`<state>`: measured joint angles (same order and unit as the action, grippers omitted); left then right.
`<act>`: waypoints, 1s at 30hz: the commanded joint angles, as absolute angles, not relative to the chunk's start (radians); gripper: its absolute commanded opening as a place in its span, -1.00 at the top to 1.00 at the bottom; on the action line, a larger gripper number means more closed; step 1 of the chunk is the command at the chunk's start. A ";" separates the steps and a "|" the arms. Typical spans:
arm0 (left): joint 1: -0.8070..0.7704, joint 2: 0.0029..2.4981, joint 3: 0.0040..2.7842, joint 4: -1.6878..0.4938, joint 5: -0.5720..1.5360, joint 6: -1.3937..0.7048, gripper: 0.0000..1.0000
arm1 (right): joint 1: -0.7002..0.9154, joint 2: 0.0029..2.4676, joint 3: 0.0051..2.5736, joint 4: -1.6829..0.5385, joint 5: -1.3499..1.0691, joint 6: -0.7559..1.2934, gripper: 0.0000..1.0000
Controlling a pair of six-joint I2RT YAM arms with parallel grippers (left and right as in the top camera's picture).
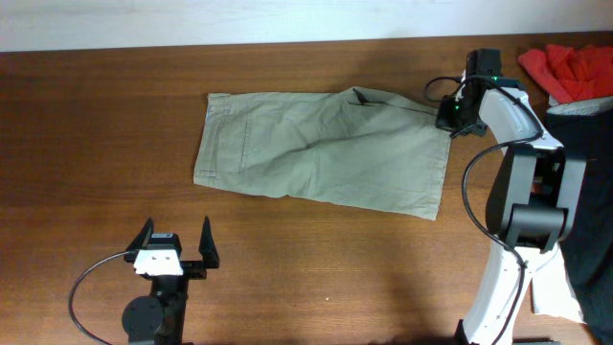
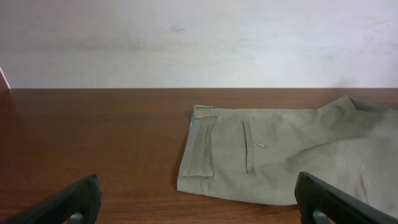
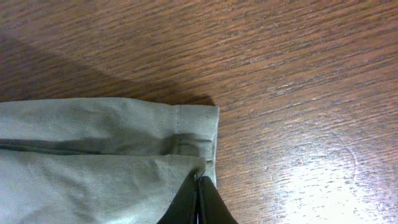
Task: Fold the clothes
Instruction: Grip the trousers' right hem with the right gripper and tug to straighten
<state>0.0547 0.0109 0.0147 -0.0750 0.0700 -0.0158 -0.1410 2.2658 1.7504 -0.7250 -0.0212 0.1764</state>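
Observation:
A pair of khaki shorts (image 1: 321, 149) lies spread flat on the brown table, waistband to the left. My right gripper (image 1: 448, 123) is at the shorts' far right corner. In the right wrist view its fingers (image 3: 199, 182) are shut together on the hem corner of the shorts (image 3: 93, 174). My left gripper (image 1: 175, 244) is open and empty near the front left of the table, well short of the shorts. In the left wrist view the open fingers (image 2: 198, 200) frame the waistband and pocket of the shorts (image 2: 280, 155) ahead.
A red cloth (image 1: 570, 69) lies bunched at the far right corner, with a dark garment (image 1: 586, 182) below it at the right edge. The right arm's base (image 1: 419, 342) stands at the right. A white wall (image 2: 199, 37) runs behind the table.

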 commanded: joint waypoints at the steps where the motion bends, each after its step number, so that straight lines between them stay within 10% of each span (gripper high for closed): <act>1: 0.060 0.006 0.009 -0.076 0.063 -0.017 -0.98 | -0.147 2.254 1.775 -0.717 -0.030 0.173 0.92; 27: 0.060 0.006 0.009 -0.076 0.063 -0.017 -0.98 | -0.152 2.207 1.840 -0.629 0.224 0.226 0.92; 30: 0.060 0.006 0.009 -0.076 0.063 -0.017 -0.98 | -0.154 2.226 1.842 -0.690 0.385 0.244 0.66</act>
